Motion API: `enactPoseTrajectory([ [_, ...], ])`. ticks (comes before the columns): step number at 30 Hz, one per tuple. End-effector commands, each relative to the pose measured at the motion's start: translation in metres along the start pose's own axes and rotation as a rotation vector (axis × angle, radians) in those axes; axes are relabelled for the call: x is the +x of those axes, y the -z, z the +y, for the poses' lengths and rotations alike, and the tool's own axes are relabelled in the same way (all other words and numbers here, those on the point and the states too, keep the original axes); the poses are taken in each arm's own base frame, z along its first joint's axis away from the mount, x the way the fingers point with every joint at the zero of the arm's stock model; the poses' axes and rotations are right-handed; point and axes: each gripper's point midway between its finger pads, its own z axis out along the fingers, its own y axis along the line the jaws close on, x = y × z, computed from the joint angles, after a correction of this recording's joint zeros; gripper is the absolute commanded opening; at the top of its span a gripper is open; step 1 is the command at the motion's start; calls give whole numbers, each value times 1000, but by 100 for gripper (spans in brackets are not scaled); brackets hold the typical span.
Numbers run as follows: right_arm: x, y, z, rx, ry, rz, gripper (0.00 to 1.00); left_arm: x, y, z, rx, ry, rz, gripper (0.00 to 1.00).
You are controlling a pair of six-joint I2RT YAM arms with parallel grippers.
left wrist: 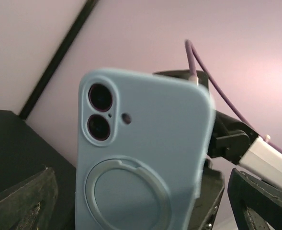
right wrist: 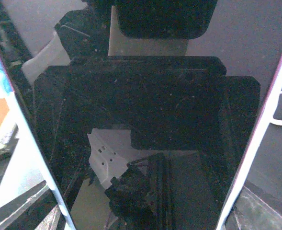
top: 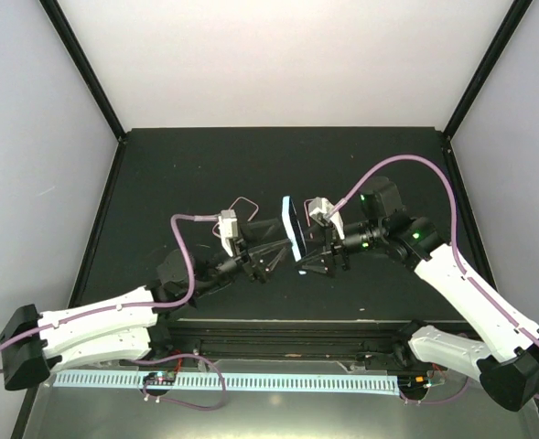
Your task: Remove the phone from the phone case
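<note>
The phone, in its light blue case (top: 292, 229), is held upright in the air above the black table between my two grippers. In the left wrist view the case's back (left wrist: 145, 143) fills the middle, with two camera lenses and a round ring. My left gripper (top: 265, 261) is open; its fingers (left wrist: 21, 201) stand wide to either side of the case without touching it. In the right wrist view the black screen (right wrist: 145, 96) fills the frame. My right gripper (top: 315, 259) is shut on the cased phone's long edges, with its fingers (right wrist: 265, 211) at both sides.
The black table mat (top: 205, 174) is bounded by white walls with black corner posts (top: 86, 64). Purple cables (top: 434, 169) loop over both arms. A white perforated strip (top: 232, 380) runs along the near edge.
</note>
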Motion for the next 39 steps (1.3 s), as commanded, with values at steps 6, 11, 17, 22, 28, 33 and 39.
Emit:
enactPoseTrajectory([
  [6, 22, 22, -87, 531, 50, 80, 76, 10, 36, 84, -494, -16, 43, 99],
  [11, 39, 33, -115, 678, 44, 169, 76, 24, 19, 96, -561, -41, 137, 99],
  [17, 47, 38, -123, 738, 55, 224, 76, 39, -20, 93, -527, 22, 201, 92],
  [22, 55, 38, -124, 743, 59, 263, 76, 41, -32, 99, -540, 75, 167, 88],
  [28, 52, 41, -121, 757, 84, 257, 76, 36, -40, 102, -533, 134, 128, 75],
  [33, 54, 37, -117, 725, 87, 261, 76, 40, -48, 99, -461, 167, 126, 58],
  [39, 56, 32, -116, 703, 64, 254, 76, 44, -57, 98, -427, 195, 140, 50],
])
